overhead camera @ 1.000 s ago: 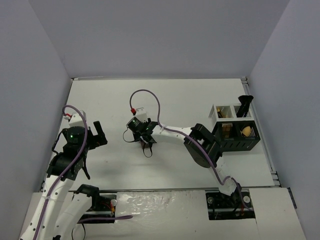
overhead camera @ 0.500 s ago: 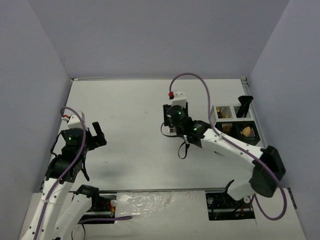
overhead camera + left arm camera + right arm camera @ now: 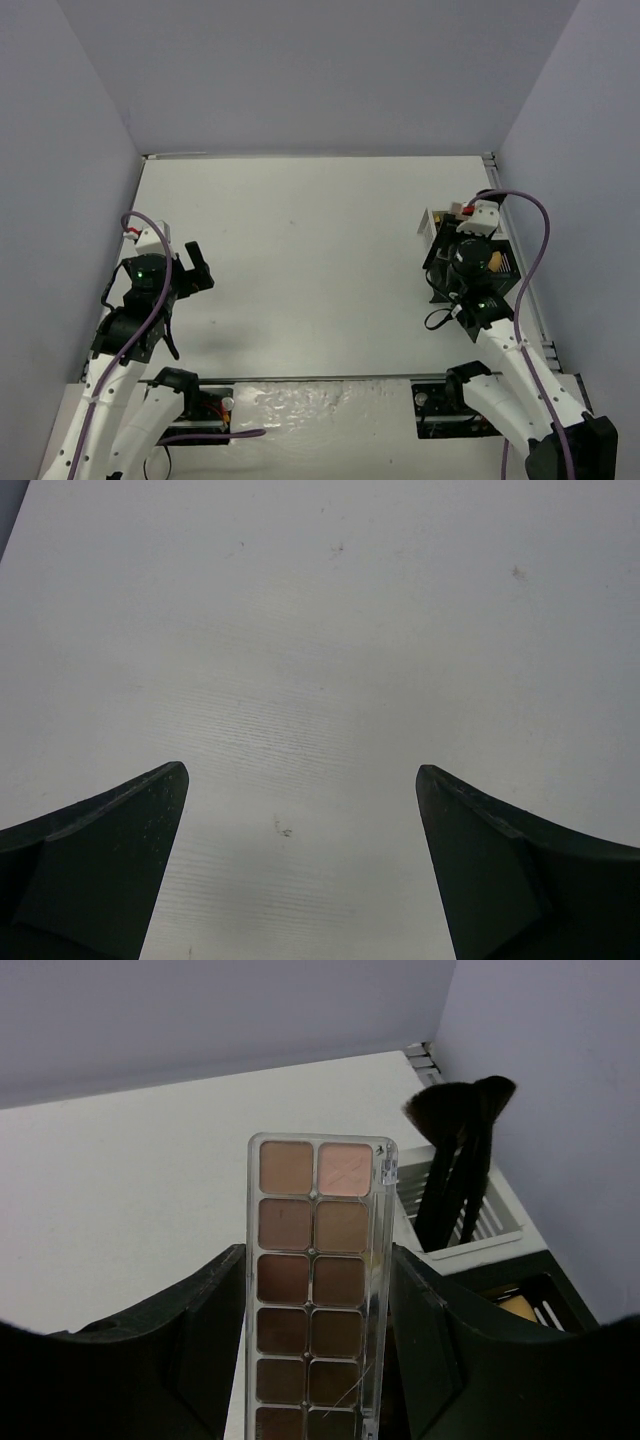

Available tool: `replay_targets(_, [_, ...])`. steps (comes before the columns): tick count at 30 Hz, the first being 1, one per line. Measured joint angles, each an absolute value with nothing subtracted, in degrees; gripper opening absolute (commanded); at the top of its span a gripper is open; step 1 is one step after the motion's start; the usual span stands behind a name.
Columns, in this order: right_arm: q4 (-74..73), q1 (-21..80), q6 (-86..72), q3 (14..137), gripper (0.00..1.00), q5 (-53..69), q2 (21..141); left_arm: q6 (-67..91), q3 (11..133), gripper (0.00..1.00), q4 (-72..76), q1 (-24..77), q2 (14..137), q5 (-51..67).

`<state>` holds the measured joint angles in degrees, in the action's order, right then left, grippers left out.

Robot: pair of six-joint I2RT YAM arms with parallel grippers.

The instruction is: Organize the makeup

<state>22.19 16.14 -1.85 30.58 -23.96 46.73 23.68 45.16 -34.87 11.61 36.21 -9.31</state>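
My right gripper (image 3: pixel 317 1260) is shut on a narrow brown eyeshadow palette (image 3: pixel 312 1260), which stands up between the fingers. In the top view the right gripper (image 3: pixel 455 282) hangs at the left side of the black-and-white organizer (image 3: pixel 508 285). Black brushes (image 3: pixel 455 1165) stand in the organizer's white slotted compartment (image 3: pixel 500 1228). A tan sponge (image 3: pixel 493 262) lies in a black compartment and also shows in the right wrist view (image 3: pixel 518 1306). My left gripper (image 3: pixel 196 268) is open and empty over the bare table (image 3: pixel 320 630) at the far left.
The organizer stands against the right edge of the table, close to the right wall (image 3: pixel 590 200). Grey walls enclose the table on the left, back and right.
My right arm has swung from the table's middle to the right, carrying the palette to the organizer. The left arm has stayed put.
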Motion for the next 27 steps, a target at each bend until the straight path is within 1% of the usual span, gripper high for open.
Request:
replay_targets(4, [28.2, 9.7, -0.3, 25.9, 0.0, -19.3, 46.9, 23.7, 45.1, 0.97, -34.9, 11.6, 36.3, -9.2])
replay_targets(10, [35.0, 1.7, 0.5, 24.1, 0.0, -10.6, 50.2, 23.7, 45.1, 0.97, -34.9, 11.6, 36.3, -9.3])
replay_targets(14, [38.5, -1.1, 0.7, 23.1, 0.06, -5.3, 52.1, 23.7, 45.1, 0.97, -34.9, 11.6, 36.3, -9.3])
replay_targets(15, [38.9, -1.3, 0.8, 22.8, 0.08, -4.6, 52.4, 23.7, 45.1, 0.97, -34.9, 11.6, 36.3, -9.3])
replay_targets(16, [39.3, -1.5, 0.9, 22.5, 0.15, -3.8, 52.6, 23.7, 45.1, 0.97, -34.9, 11.6, 36.3, -9.3])
replay_targets(17, [39.7, -1.5, 1.0, 22.1, 0.18, -2.8, 52.7, 23.7, 45.1, 0.97, -34.9, 11.6, 36.3, -9.3])
replay_targets(22, [40.1, -1.5, 1.1, 19.8, 0.21, 1.0, 52.3, 23.7, 45.1, 0.97, -34.9, 11.6, 36.3, -9.3])
replay_targets(23, [40.1, -1.5, 1.1, 19.3, 0.23, 1.4, 51.9, 23.7, 45.1, 0.97, -34.9, 11.6, 36.3, -9.3])
replay_targets(25, [39.8, -1.5, 1.0, 18.4, 0.32, 1.8, 50.6, 23.7, 45.1, 0.97, -34.9, 11.6, 36.3, -9.3])
replay_targets(27, [39.1, -1.5, 0.8, 17.9, 0.47, 1.8, 48.8, 23.7, 45.1, 0.97, -34.9, 11.6, 36.3, -9.3])
